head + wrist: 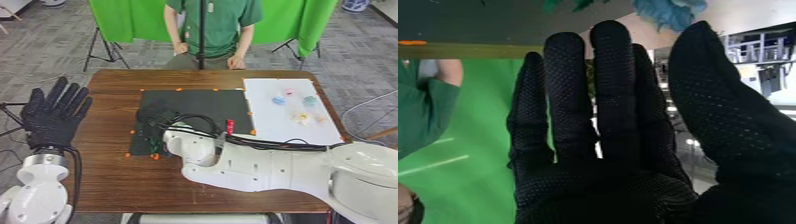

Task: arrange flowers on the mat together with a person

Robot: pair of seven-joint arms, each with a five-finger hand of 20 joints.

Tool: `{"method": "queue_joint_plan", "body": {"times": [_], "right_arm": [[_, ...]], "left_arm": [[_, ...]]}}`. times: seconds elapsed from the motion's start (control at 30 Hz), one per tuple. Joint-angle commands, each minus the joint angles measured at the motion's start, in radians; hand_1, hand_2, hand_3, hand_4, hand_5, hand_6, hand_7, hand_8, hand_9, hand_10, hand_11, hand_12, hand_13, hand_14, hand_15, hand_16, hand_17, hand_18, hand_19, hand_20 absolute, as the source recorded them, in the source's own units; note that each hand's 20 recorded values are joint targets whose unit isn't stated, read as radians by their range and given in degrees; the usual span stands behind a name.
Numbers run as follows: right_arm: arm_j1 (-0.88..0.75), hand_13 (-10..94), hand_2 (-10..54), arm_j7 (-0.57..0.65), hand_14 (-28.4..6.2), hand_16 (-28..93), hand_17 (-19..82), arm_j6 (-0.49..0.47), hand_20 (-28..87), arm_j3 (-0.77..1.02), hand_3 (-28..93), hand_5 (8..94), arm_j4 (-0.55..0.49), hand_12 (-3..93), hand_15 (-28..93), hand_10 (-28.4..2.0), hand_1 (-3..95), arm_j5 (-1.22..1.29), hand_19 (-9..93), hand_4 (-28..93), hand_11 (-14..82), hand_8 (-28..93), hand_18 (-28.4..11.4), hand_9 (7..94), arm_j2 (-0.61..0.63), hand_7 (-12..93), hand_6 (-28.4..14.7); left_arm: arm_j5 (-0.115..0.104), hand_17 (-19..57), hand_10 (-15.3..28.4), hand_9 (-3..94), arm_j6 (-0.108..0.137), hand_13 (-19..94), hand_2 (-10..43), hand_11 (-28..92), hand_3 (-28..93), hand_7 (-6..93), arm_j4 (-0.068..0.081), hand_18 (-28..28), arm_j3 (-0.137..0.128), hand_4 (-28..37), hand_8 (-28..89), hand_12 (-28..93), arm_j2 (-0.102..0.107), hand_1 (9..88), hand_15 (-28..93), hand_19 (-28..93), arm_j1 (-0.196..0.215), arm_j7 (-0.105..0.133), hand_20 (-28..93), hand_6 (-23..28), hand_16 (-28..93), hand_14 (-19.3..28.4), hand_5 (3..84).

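The left hand (53, 120) is held with straight, spread fingers at the table's left edge. Over the left part of the dark mat (222, 102) is the right hand (153, 116), hard to make out against it. In the right wrist view the right hand (598, 145) is open, fingers straight and thumb apart, nothing held. Beyond its fingertips are a blue flower (669, 12) and some green leaves (582, 4). A white sheet (271, 122) carries a pink flower (289, 92), a blue one (279, 100), a pale green one (310, 101) and a yellowish one (303, 118).
A small red object (230, 126) is fixed to the right arm's cables. Orange markers (179, 89) line the mat's borders. The right arm stretches across the table's (222, 200) right and near part, crossing the white sheet's near end.
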Motion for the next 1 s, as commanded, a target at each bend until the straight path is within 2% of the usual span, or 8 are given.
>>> {"method": "queue_joint_plan", "body": {"times": [0.03,0.3,0.47,0.57,0.67,0.8,0.9,1.0], "right_arm": [[-0.063,51,-9.5,-0.072,-11.0,29,18,-0.073,20,0.121,79,53.8,-0.028,29.4,60,-11.0,41.8,-0.097,64,-28,33.5,-15,-18.6,64.0,0.027,24,0.4],[-0.205,50,-9.5,-0.189,-11.0,27,17,-0.204,18,0.351,79,48.7,-0.163,22.9,59,-12.6,40.4,-0.25,62,-28,28.5,-14,-18.9,59.3,0.135,21,-1.5],[-0.337,48,-9.5,-0.254,-11.5,25,16,-0.15,18,0.54,79,46.1,-0.309,21.2,54,-13.3,39.1,-0.165,62,-28,22.6,-13,-18.9,55.9,0.282,19,-2.0],[-0.47,44,-8.3,-0.362,-11.4,21,15,-0.212,16,0.731,79,43.6,-0.387,20.5,46,-14.1,35.9,-0.138,59,-27,19.3,-12,-18.1,51.9,0.367,17,-2.6],[-0.614,40,-3.0,-0.416,-12.0,19,15,-0.163,13,0.896,78,41.8,-0.442,19.5,36,-14.4,31.7,0.001,54,-26,15.6,-11,-17.2,48.2,0.44,17,-2.7],[-0.81,36,2.7,-0.442,-13.0,18,13,-0.316,10,1.208,77,39.9,-0.502,18.3,27,-15.3,28.3,0.324,47,-25,11.5,-11,-16.2,44.0,0.411,15,-3.5],[-0.943,31,4.0,-0.42,-14.1,18,12,-0.276,9,1.372,75,37.4,-0.548,18.0,21,-16.4,27.1,0.648,45,-25,8.5,-9,-16.2,39.7,0.382,12,-4.8],[-1.061,31,4.0,-0.446,-14.4,19,11,-0.29,9,1.506,74,37.3,-0.57,17.5,19,-16.8,26.0,0.837,45,-24,7.5,-9,-16.4,38.9,0.376,11,-5.2]], "left_arm": [[-0.009,-3.4,15.2,39.0,0.002,30,13.3,18,75,11.2,-0.017,13.6,-0.027,-28.3,-9,9,-0.024,23.9,31,32,0.064,0.045,12,8.0,-7,15.0,44.5],[-0.001,-3.4,15.2,38.9,0.007,30,14.9,18,73,11.5,-0.036,13.6,-0.074,-28.3,-9,9,-0.057,21.9,31,32,0.126,0.03,12,7.8,-7,15.1,44.5],[0.013,-3.4,15.3,38.8,0.001,30,16.4,17,70,11.0,-0.039,13.7,-0.095,-28.3,-9,9,-0.063,21.4,30,32,0.129,0.021,12,7.9,-7,15.0,44.4],[0.052,-3.3,15.4,39.1,-0.004,30,21.4,17,56,10.4,-0.044,13.7,-0.106,-28.3,-9,9,-0.069,28.2,29,31,0.139,0.01,12,7.9,-7,14.9,44.6],[0.043,-3.1,15.6,39.4,-0.003,30,23.9,17,38,9.5,-0.045,13.8,-0.112,-28.3,-9,9,-0.073,36.2,27,31,0.147,0.01,12,8.1,-7,14.6,44.9],[0.049,-3.2,15.5,39.5,0.0,30,22.6,17,41,9.3,-0.052,13.7,-0.142,-28.3,-9,8,-0.079,34.3,27,31,0.175,0.012,12,8.1,-6,14.4,44.9],[0.037,-3.3,15.5,39.5,0.005,30,22.2,17,42,9.3,-0.053,13.7,-0.148,-28.3,-9,8,-0.079,34.1,27,31,0.178,0.022,12,8.0,-6,14.4,44.9],[0.066,-3.3,15.5,39.5,-0.045,30,22.2,17,42,9.3,-0.049,13.7,-0.168,-28.3,-9,8,-0.083,34.6,27,31,0.19,-0.018,12,8.0,-6,14.4,44.8]]}}
